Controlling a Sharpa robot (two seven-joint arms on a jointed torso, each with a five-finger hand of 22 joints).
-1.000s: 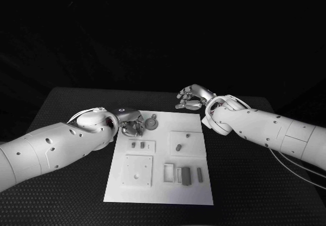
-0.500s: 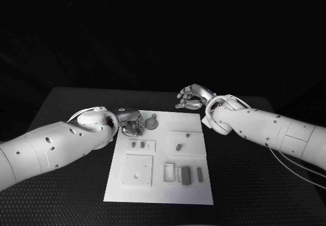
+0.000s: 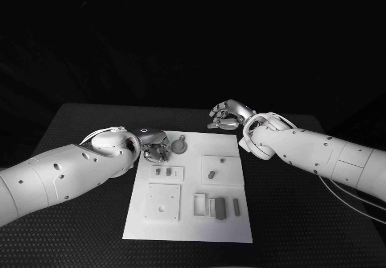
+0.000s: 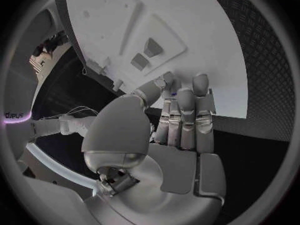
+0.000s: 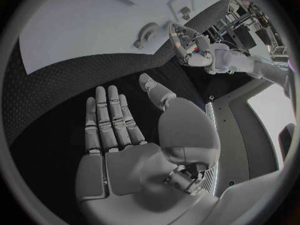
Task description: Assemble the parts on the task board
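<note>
With the task board [image 3: 189, 223] centred on the counter, its parts [image 3: 218, 207] are seen mostly loose, so assembly is judged barely begun, a round part [image 3: 178, 147] being touched by the nearly closed left hand [image 3: 156, 148], the right hand [image 3: 226, 115] released beyond the far edge.

The task board [image 3: 189, 223] lies mid-table [image 3: 72, 234], the left hand [image 3: 157, 146] at its far-left corner, seemingly beside a round part [image 3: 179, 146].

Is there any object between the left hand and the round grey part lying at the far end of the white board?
Nothing visible stands in the way. The left hand is over the far left corner of the task board, and the round part lies just beside its fingertips, with bare board between.
</note>
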